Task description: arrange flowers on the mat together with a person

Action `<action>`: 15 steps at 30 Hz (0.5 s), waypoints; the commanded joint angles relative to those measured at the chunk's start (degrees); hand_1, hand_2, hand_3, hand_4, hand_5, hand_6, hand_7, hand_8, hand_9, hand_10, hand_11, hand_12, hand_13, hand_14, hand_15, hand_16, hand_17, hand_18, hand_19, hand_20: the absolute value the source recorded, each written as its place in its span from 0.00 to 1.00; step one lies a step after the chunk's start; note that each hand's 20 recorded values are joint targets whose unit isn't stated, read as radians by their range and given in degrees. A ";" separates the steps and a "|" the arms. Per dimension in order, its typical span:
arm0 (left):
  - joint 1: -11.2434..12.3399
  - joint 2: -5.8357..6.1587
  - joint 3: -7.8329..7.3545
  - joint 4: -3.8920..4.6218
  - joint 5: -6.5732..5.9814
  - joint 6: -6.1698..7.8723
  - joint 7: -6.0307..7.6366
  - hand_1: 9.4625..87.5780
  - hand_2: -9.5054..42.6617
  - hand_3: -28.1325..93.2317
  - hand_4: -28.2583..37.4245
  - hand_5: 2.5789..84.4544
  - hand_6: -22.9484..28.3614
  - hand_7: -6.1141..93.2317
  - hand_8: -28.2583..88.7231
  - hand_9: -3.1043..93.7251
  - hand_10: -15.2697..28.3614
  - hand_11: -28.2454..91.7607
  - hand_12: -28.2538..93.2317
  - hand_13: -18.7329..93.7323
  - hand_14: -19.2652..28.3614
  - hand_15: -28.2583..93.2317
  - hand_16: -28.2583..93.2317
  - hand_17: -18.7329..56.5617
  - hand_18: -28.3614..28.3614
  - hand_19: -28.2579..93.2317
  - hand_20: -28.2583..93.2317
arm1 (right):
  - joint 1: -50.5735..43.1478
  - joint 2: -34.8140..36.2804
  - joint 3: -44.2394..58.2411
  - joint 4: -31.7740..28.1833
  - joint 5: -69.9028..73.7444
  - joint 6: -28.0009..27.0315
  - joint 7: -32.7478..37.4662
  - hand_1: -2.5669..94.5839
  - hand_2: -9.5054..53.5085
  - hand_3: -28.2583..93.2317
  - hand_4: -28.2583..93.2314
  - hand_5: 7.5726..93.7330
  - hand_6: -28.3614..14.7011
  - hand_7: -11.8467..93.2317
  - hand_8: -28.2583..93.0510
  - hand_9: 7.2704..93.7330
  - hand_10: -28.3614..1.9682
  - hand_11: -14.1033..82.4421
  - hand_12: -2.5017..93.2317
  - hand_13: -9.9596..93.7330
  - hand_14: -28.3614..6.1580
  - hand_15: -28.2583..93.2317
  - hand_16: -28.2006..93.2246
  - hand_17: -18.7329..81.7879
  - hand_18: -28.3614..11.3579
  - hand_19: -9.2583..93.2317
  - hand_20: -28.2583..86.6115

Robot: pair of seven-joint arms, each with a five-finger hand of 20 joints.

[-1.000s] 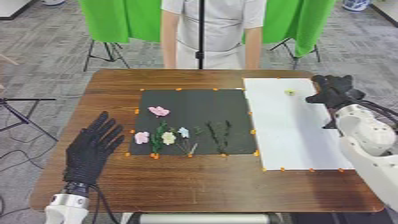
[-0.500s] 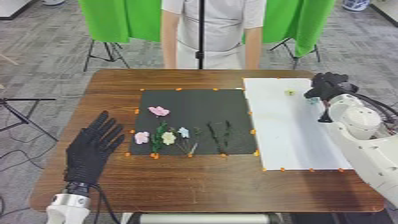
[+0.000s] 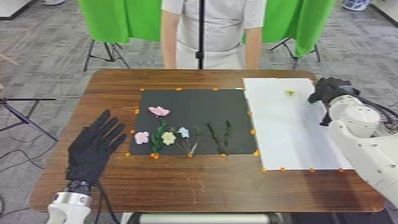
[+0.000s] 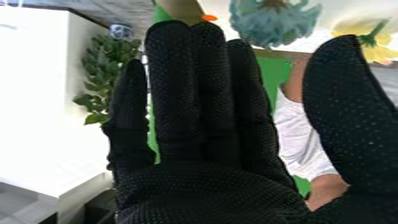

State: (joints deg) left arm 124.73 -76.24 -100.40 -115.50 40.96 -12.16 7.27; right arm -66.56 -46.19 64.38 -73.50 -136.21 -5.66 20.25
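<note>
Since the earlier frame, our right robot hand (image 3: 330, 90) has shifted a little by the far right part of the white mat (image 3: 302, 135), and its glove now covers the spot where a pale blue flower showed beside it; our left robot hand (image 3: 91, 150) and the flowers on the black mat (image 3: 191, 102) stay where they were. In the right wrist view we see the right robot hand (image 4: 195, 130) open, its fingers straight and close together and the thumb spread well away from them. The blue flower (image 4: 274, 22) is just beyond the fingertips, with a yellow flower (image 4: 373, 42) past the thumb; we cannot tell whether the glove touches the blue one. The left robot hand is open too, fingers straight, at the left of the black mat and apart from it. On that mat we have a pink flower (image 3: 159, 111) towards the far left, and nearer us a pale pink flower (image 3: 141, 137), a cream-yellow flower (image 3: 169, 137) and a light blue flower (image 3: 183, 132) side by side. Leafy green stems (image 3: 157, 144) stand out between the pale pink and cream-yellow ones, and dark green sprigs (image 3: 226, 134) lie at the right. Both mats lie side by side on the brown table (image 3: 191, 192), orange tape (image 3: 253, 131) along their edges.
</note>
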 commanded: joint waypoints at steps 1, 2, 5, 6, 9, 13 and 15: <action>0.09 1.42 1.12 0.59 -0.75 -0.01 -0.18 0.19 0.13 0.81 0.05 0.35 0.51 0.19 0.18 0.29 0.61 0.35 0.38 0.35 0.68 0.37 0.27 0.10 0.88 0.56 0.31 | -0.69 -0.34 0.70 0.71 1.93 1.80 -0.53 0.37 0.00 0.94 0.00 0.58 0.67 0.41 0.09 0.73 0.63 0.48 0.26 0.74 0.62 0.73 0.39 0.41 0.21 0.80 0.62; -0.04 1.44 1.16 0.68 -0.68 -0.31 -0.39 0.19 0.13 0.81 0.05 0.35 0.52 0.19 0.18 0.28 0.61 0.35 0.38 0.35 0.68 0.37 0.27 0.10 0.88 0.56 0.31 | -0.88 -0.40 0.95 0.98 1.80 2.01 -1.37 0.37 0.00 0.93 0.00 0.59 0.68 0.41 0.09 0.74 0.63 0.48 0.26 0.74 0.62 0.74 0.39 0.41 0.21 0.80 0.62; 0.07 2.03 1.63 0.72 -1.02 0.02 -0.01 0.19 0.13 0.81 0.05 0.35 0.52 0.19 0.18 0.28 0.61 0.35 0.38 0.34 0.69 0.37 0.27 0.10 0.88 0.56 0.31 | -1.23 -0.65 1.04 1.34 2.00 2.01 -2.23 0.39 0.00 0.93 0.00 0.60 0.69 0.41 0.09 0.74 0.64 0.48 0.27 0.76 0.63 0.74 0.40 0.42 0.21 0.81 0.62; -0.02 2.10 1.64 0.80 -0.98 -0.05 -0.02 0.19 0.13 0.81 0.05 0.35 0.52 0.19 0.18 0.28 0.61 0.35 0.38 0.34 0.69 0.37 0.27 0.10 0.88 0.56 0.31 | -1.24 -0.69 0.78 1.50 2.07 2.21 -2.32 0.39 0.00 0.93 0.00 0.60 0.70 0.41 0.09 0.74 0.64 0.47 0.28 0.76 0.63 0.74 0.40 0.43 0.21 0.82 0.62; -0.19 2.43 1.77 0.89 -1.07 0.04 0.10 0.19 0.13 0.81 0.05 0.35 0.52 0.19 0.18 0.29 0.61 0.35 0.38 0.34 0.69 0.37 0.28 0.10 0.88 0.56 0.31 | -1.80 -0.62 0.66 1.46 1.54 2.03 -2.84 0.41 0.00 0.91 0.00 0.60 0.71 0.42 0.12 0.79 0.67 0.43 0.34 0.77 0.64 0.74 0.41 0.43 0.22 0.82 0.61; -0.28 2.61 1.74 0.99 -1.20 0.11 0.00 0.19 0.13 0.81 0.05 0.36 0.52 0.19 0.18 0.28 0.61 0.35 0.38 0.34 0.69 0.37 0.28 0.10 0.88 0.56 0.31 | -3.70 -0.16 1.08 0.78 0.61 3.59 -4.87 0.51 0.00 0.86 0.00 0.65 0.73 0.50 0.18 0.91 0.76 0.31 0.48 0.82 0.69 0.74 0.43 0.46 0.24 0.84 0.61; -0.16 2.68 1.73 0.91 -1.20 0.18 0.09 0.19 0.13 0.81 0.05 0.36 0.52 0.19 0.18 0.28 0.61 0.35 0.38 0.34 0.69 0.37 0.27 0.10 0.88 0.56 0.31 | -4.59 0.43 0.69 -0.12 1.74 8.22 -5.76 0.54 0.00 0.86 0.00 0.72 0.74 0.52 0.20 0.95 0.77 0.31 0.51 0.84 0.69 0.75 0.44 0.47 0.24 0.84 0.61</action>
State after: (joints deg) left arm 124.31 -73.88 -98.85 -115.09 40.15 -12.13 7.43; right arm -68.19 -46.70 65.32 -72.30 -134.15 -4.18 17.39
